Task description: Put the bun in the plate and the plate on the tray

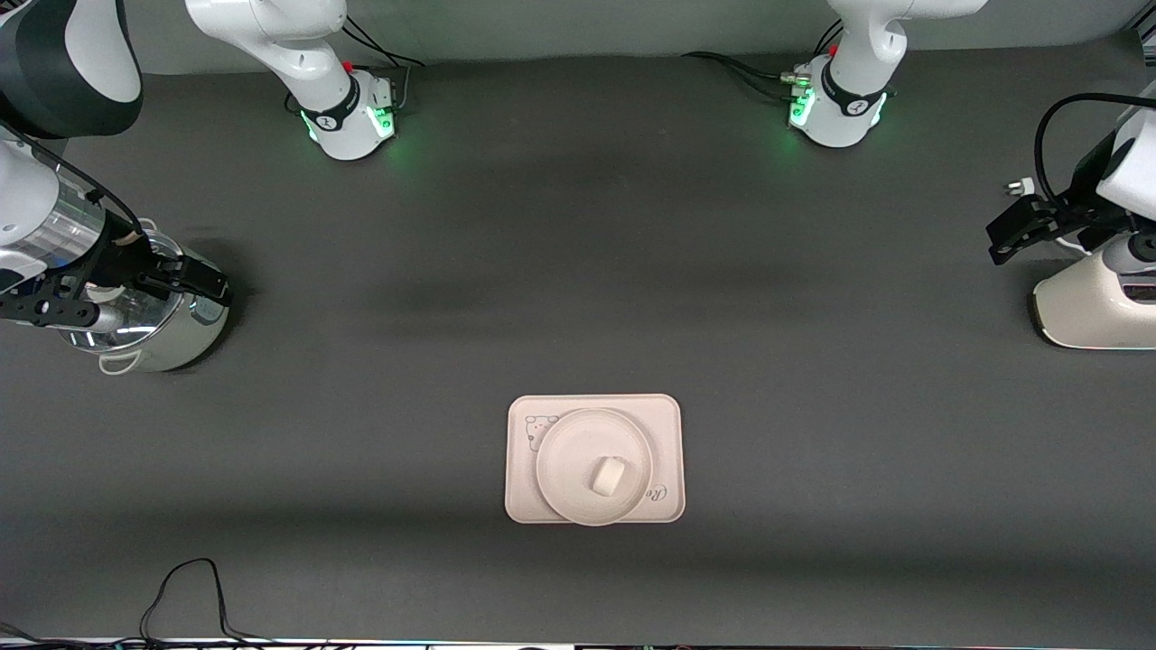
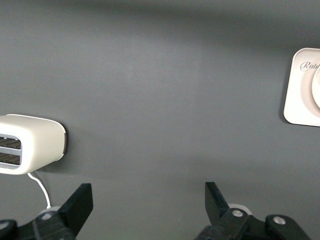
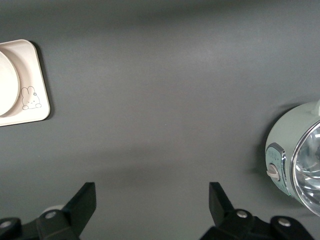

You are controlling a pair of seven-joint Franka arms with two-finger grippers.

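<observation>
The bun (image 1: 608, 475) sat on the plate (image 1: 564, 451), and I saw the plate resting on the tray (image 1: 664, 424) in the middle of the table, toward the front camera. My left gripper (image 1: 1025, 230) hung over the toaster (image 1: 1088, 311) at its end, jaws spread wide and empty. My right gripper (image 1: 185, 284) hovered over the pot (image 1: 172, 348) at the right arm's end, wide open too, holding nothing.

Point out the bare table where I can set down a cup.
Bare table lies between the tray and the arm bases, and from the tray toward the pot or the toaster. The tray is crowded: the plate with the bun fills it.
</observation>
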